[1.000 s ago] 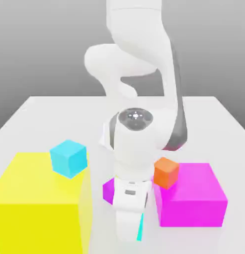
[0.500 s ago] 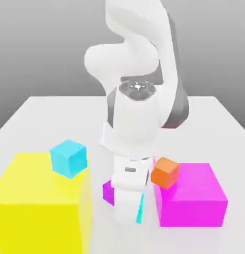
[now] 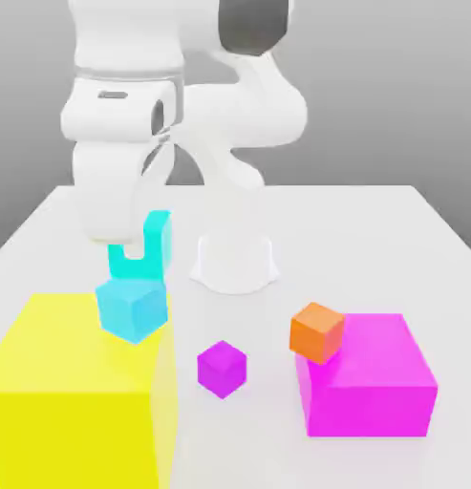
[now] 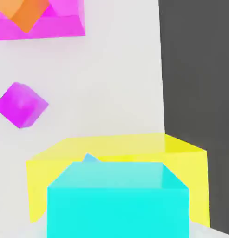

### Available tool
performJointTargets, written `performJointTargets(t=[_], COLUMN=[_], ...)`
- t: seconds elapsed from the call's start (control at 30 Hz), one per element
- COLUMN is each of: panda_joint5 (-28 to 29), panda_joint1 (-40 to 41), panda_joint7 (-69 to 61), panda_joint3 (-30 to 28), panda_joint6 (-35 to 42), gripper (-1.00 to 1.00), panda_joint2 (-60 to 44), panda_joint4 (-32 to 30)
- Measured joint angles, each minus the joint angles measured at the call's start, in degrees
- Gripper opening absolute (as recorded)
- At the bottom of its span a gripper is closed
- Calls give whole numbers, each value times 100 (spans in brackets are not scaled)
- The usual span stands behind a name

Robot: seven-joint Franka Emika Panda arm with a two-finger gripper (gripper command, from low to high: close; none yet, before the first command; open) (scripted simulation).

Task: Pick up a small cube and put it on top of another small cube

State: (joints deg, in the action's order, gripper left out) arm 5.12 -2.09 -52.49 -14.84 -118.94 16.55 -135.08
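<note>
My gripper (image 3: pixel 139 250) is shut on the small turquoise cube (image 3: pixel 159 235) and holds it in the air. The cube hangs just above the sky-blue cube (image 3: pixel 132 308), which rests on the far top corner of the big yellow block (image 3: pixel 76 392) at the exterior view's left. A white finger covers the middle of the turquoise cube. In the hand view the turquoise cube (image 4: pixel 117 200) is close up, with a sliver of the sky-blue cube (image 4: pixel 90 158) behind it and the yellow block (image 4: pixel 181 153) beneath.
A small purple cube (image 3: pixel 222 368) (image 4: pixel 22 104) lies on the white table (image 3: pixel 373 229). A magenta block (image 3: pixel 373 382) (image 4: pixel 65 18) at the exterior view's right carries an orange cube (image 3: pixel 317 331) (image 4: pixel 25 11). The arm's white base (image 3: pixel 234 260) stands mid-table.
The arm lifted the turquoise cube off the table near the purple cube and swung it up and to the exterior view's left, over the sky-blue cube. The purple cube is now uncovered.
</note>
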Motion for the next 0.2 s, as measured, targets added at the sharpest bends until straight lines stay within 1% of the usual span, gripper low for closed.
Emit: performJointTargets(t=[0.07,0.1,0.2], panda_joint5=[-28,-39,-39], panda_joint1=[9,10,10], panda_joint7=[-74,-95,-95], panda_joint3=[-56,-79,-79], panda_joint6=[-355,-570,-570], gripper=[-100,100,100], panda_joint2=[-134,-220,-220], panda_joint4=[-230,-361,-361])
